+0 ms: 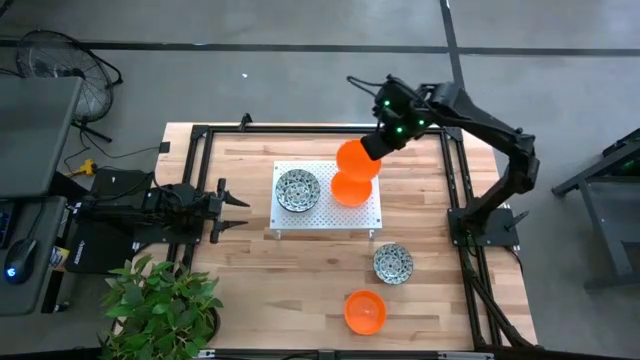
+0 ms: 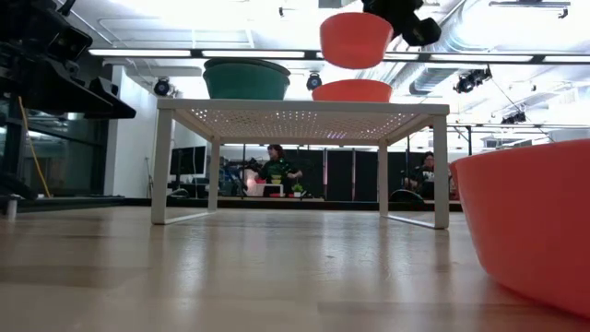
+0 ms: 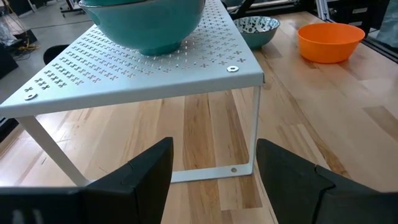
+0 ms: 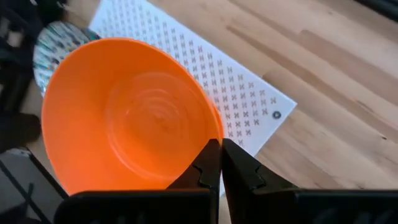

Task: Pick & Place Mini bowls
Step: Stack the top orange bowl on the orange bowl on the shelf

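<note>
My right gripper [image 1: 375, 152] is shut on an orange bowl [image 1: 356, 159], held in the air above the white perforated platform [image 1: 326, 222]. A second orange bowl [image 1: 350, 189] and a speckled bowl [image 1: 297, 189] stand on the platform. On the table, another speckled bowl [image 1: 393, 263] and another orange bowl [image 1: 365, 311] sit near the near edge. My left gripper [image 1: 240, 211] is open, level over the table left of the platform. My right gripper pinches the orange bowl's rim [image 4: 210, 138], one finger [image 4: 205, 169] inside the bowl and one [image 4: 244, 169] outside its wall. The fingers come slanting down from the far right. The bowl hangs lifted clear above the platform [image 2: 355, 39], tilted a little.
A black frame [image 1: 200, 135] runs round the tabletop. A potted plant [image 1: 160, 305] stands at the near left corner. Bare wood lies between the platform and the near bowls. People sit in the room beyond the table.
</note>
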{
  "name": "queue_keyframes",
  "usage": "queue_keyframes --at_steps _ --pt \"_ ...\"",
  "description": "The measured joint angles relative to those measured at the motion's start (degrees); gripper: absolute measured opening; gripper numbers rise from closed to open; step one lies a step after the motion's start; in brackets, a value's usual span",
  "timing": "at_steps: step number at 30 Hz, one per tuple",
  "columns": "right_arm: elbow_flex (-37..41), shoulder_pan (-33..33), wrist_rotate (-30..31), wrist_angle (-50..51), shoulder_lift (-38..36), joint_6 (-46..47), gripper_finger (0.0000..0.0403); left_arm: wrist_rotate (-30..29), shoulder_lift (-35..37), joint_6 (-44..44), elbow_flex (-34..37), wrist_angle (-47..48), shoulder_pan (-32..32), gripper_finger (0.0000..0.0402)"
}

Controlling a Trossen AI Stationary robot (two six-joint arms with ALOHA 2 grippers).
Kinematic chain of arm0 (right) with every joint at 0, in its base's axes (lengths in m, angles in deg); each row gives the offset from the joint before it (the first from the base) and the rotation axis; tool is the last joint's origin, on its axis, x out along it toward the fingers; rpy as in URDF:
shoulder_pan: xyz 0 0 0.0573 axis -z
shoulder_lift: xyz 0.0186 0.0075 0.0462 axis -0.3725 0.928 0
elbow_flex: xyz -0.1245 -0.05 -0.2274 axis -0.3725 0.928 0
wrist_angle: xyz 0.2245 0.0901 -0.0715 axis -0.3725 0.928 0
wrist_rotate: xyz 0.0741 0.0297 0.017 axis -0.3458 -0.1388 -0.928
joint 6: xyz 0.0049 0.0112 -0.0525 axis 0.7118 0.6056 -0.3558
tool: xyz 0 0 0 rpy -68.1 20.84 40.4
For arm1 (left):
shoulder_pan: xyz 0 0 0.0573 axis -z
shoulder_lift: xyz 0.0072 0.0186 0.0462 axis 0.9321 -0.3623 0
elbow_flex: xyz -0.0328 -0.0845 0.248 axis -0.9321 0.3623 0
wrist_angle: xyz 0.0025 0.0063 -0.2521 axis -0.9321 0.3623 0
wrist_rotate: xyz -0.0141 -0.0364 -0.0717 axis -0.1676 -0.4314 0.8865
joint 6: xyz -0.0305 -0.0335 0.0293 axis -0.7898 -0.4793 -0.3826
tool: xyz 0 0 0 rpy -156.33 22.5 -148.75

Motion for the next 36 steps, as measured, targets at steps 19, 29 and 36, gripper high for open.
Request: queue_keyframes --at_steps 19,29,36 --pt "0.1 -4.34 3.85 2.14 6.61 -1.59 0.0 -0.07 0.0 0.0 0.0 0.0 0.0 0.0225" --pt "0.1 -4.42 4.79 2.84 6.84 -3.15 0.0 -0.22 -0.01 0.0 0.0 0.0 -0.01 0.0225" --pt "0.12 -4.87 6.21 2.77 6.84 -4.77 0.0 -0.16 -0.02 0.0 0.0 0.0 0.0 0.0225"
